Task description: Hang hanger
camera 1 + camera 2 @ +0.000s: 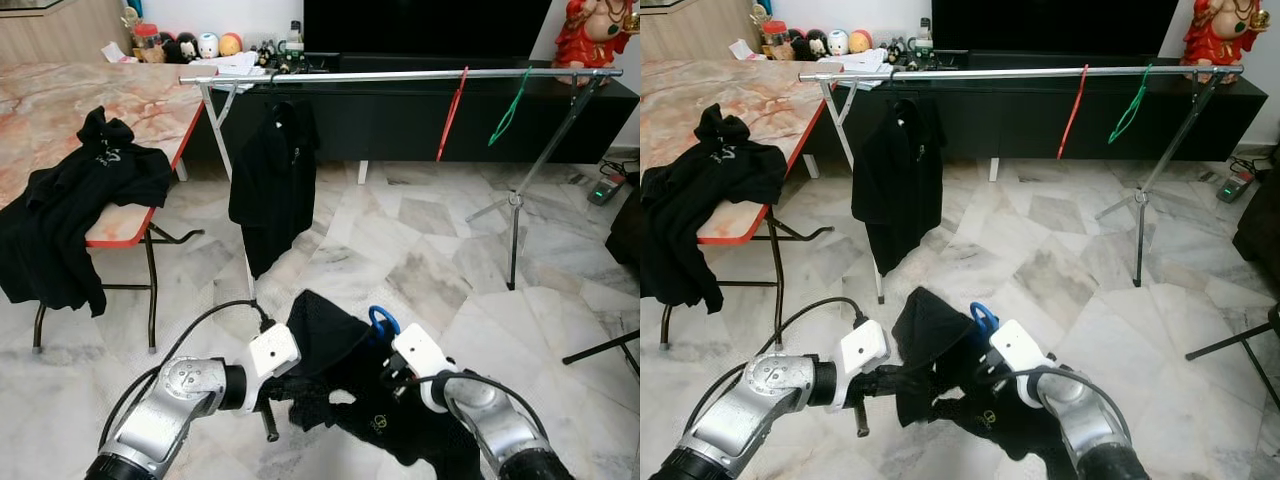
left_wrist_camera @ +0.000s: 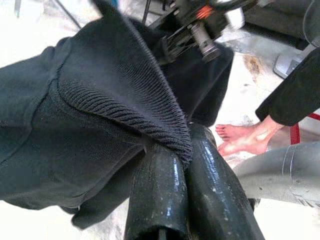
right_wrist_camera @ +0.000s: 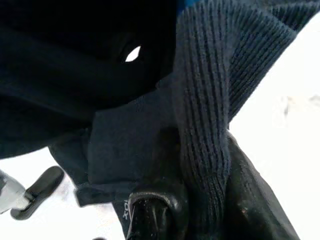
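Blue hanger (image 1: pixel 383 320) sits inside a black garment (image 1: pixel 330 350) pinched by left gripper (image 1: pixel 285 385) and right gripper (image 1: pixel 385 378), below the rail (image 1: pixel 400 75).

Black garment (image 1: pixel 330 350), blue hanger (image 1: pixel 384 320)

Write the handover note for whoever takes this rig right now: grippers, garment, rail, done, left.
Left gripper: shut on the ribbed hem of the black garment.
Right gripper: shut on the same garment's ribbed edge.
The garment is held low between both arms, above the floor; a blue hanger peeks out of its top.
Clothes rail stands ahead, carrying one hung black top, a red hanger and a green hanger.
Done: garment gripped.
Left: lift it and hook the blue hanger on the rail.
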You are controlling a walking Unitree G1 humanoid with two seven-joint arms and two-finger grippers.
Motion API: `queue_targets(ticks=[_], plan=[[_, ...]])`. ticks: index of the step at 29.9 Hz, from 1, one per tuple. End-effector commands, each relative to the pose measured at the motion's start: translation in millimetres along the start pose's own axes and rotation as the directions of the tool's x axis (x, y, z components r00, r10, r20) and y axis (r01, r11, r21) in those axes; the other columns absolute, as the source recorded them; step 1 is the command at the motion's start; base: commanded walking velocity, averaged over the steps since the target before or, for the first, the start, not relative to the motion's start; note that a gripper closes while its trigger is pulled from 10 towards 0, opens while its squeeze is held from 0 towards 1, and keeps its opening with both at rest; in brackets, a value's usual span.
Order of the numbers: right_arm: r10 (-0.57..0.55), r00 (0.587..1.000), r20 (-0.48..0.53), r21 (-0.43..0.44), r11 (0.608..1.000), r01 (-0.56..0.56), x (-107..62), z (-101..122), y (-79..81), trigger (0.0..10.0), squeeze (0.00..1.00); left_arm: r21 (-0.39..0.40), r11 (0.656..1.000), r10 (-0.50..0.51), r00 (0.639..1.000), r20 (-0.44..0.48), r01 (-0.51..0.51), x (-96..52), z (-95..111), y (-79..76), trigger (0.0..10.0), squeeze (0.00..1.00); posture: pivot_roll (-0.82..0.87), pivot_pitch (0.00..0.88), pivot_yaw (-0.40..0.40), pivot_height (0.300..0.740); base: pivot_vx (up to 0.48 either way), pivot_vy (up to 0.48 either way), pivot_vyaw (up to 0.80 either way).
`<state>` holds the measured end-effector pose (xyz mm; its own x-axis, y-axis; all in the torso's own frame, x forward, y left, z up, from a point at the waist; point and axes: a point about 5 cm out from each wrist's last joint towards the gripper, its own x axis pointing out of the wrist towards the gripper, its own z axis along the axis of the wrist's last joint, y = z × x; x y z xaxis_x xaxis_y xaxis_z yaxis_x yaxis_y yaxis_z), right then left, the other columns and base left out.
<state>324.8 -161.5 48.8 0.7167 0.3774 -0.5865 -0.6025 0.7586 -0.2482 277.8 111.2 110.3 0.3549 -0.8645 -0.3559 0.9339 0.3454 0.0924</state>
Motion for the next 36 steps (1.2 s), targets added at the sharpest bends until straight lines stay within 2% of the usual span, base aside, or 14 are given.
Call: queue_targets(ticks=[1,2,3,4,15,18,20,24,27,30,34,36], plan=[[-0.036,0.999,0.024,0.049,0.998,0.034,0.1,3,-5.0,0.0,0.00,-0.002,0.999,-0.046,0.999,-0.004,0.046,0.8,3,-6.8,10.0,0.00,0.06,0.108,-0.028,0.740,0.000,0.000,0.00],[-0.045,0.998,0.054,0.093,0.995,0.040,2.0,8,-6.1,0.0,0.00,-0.010,0.998,-0.065,0.998,-0.002,0.065,0.4,5,-10.2,10.0,0.00,0.06,0.103,-0.027,0.740,0.000,0.000,0.00],[-0.044,0.997,0.065,0.097,0.995,0.037,2.7,11,-6.2,0.0,0.00,-0.018,0.998,-0.064,0.998,-0.001,0.064,0.5,5,-10.6,10.0,0.35,0.06,0.100,-0.026,0.740,0.000,0.000,0.00],[-0.044,0.996,0.073,0.096,0.995,0.037,3.4,13,-6.5,0.0,0.00,-0.021,0.998,-0.062,0.998,-0.001,0.062,0.5,5,-10.8,10.0,1.00,0.06,0.098,-0.027,0.740,0.000,0.000,0.00],[-0.062,0.994,0.094,0.095,0.994,0.053,4.7,15,-10.4,0.0,0.00,-0.034,0.998,-0.060,0.998,-0.005,0.060,-2.6,5,-12.9,10.0,1.00,0.07,0.086,-0.029,0.740,0.000,0.000,0.00],[-0.014,0.988,0.154,0.084,0.996,0.001,3.3,20,-9.8,0.0,0.00,-0.030,0.999,-0.016,1.000,-0.011,0.015,-6.8,5,-7.0,10.0,1.00,0.07,0.083,-0.029,0.740,0.000,0.000,0.00],[0.006,0.989,0.149,0.054,0.998,-0.015,2.1,18,-10.8,0.0,0.00,-0.031,1.000,0.005,1.000,-0.011,-0.005,-9.0,4,-4.0,10.0,1.00,0.06,0.076,-0.029,0.740,0.000,0.000,0.00],[0.184,0.972,0.146,-0.056,0.983,-0.177,-4.1,10,-4.8,0.0,0.00,-0.014,1.000,0.004,0.999,-0.051,-0.005,-17.7,-1,-2.2,10.0,1.00,0.06,0.069,-0.031,0.740,0.000,0.000,0.00],[0.316,0.942,0.115,-0.151,0.943,-0.298,-12.7,1,-2.8,0.0,0.00,-0.010,1.000,0.006,0.999,-0.054,-0.007,-22.0,-1,-0.9,10.0,1.00,0.06,0.064,-0.032,0.740,0.000,0.000,0.00],[0.369,0.928,0.048,-0.197,0.914,-0.354,-18.5,-11,-4.7,0.0,0.00,0.007,1.000,0.011,0.998,-0.061,-0.010,-24.5,0,-0.1,10.0,1.00,0.06,0.061,-0.032,0.740,0.000,0.000,0.00],[0.408,0.913,-0.006,-0.181,0.897,-0.402,-24.0,-22,-10.2,0.0,0.00,0.029,1.000,0.006,0.997,-0.071,-0.004,-27.4,2,3.6,10.0,1.00,0.06,0.066,-0.038,0.740,0.000,0.000,0.00],[0.416,0.909,-0.034,-0.203,0.887,-0.414,-24.4,-24,-9.9,0.0,0.00,0.039,0.999,0.004,0.997,-0.077,-0.001,-26.8,3,4.7,10.0,1.00,0.07,0.069,-0.038,0.740,0.000,0.000,0.00]])
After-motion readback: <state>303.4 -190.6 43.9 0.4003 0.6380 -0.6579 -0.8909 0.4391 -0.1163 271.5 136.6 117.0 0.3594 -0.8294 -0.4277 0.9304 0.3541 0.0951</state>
